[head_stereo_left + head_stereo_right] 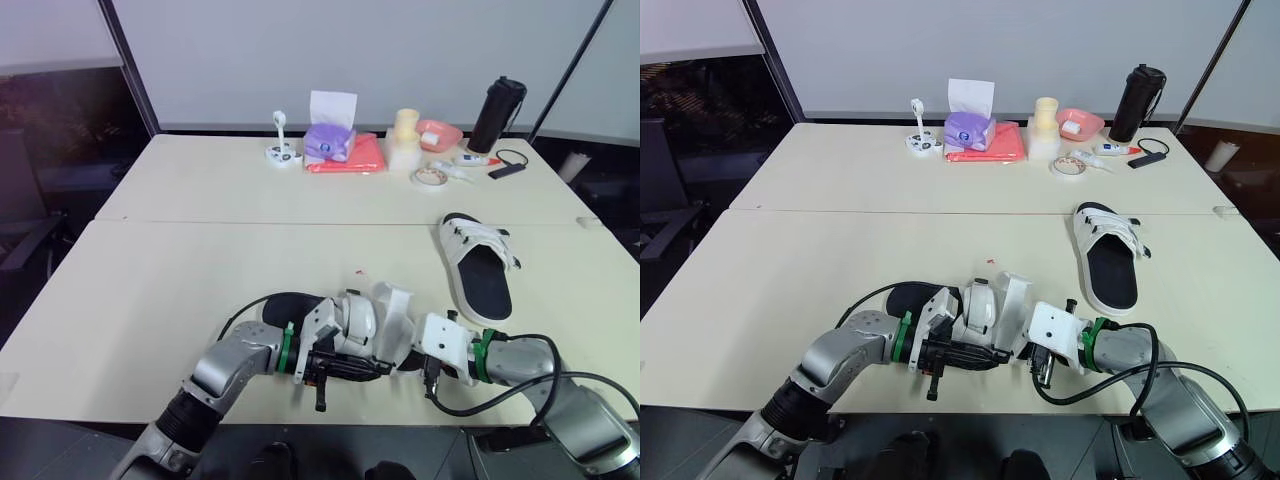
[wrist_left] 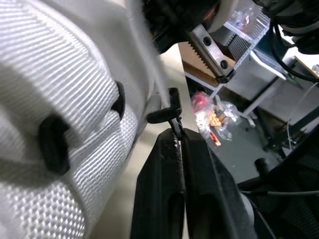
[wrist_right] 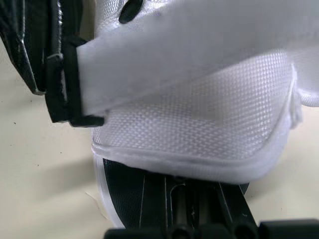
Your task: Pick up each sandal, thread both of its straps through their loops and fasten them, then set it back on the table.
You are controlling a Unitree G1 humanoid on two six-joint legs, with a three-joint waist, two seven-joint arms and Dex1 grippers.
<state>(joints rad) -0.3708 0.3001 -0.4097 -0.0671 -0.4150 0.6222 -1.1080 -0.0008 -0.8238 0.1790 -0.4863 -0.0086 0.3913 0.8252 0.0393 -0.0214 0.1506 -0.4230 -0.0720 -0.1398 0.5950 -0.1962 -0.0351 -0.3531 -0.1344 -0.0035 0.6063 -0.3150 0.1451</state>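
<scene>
Since the sandal [image 1: 350, 318], at the near edge of the surface [image 1: 180, 290] between both hands, looks light with floppy woven straps [image 3: 199, 59], I would hold its stiff sole [image 3: 127, 181]. The left hand [image 2: 178, 142] pinches narrow on the strap's black tip; of the right hand [image 1: 408, 360] I cannot tell.

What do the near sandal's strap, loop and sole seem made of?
The strap looks like white woven fabric, matte, probably nylon webbing: its grid weave shows. The loop is black, smooth, rigid-looking, probably plastic. The sole is black, matte; foam or rubber, unclear.
</scene>
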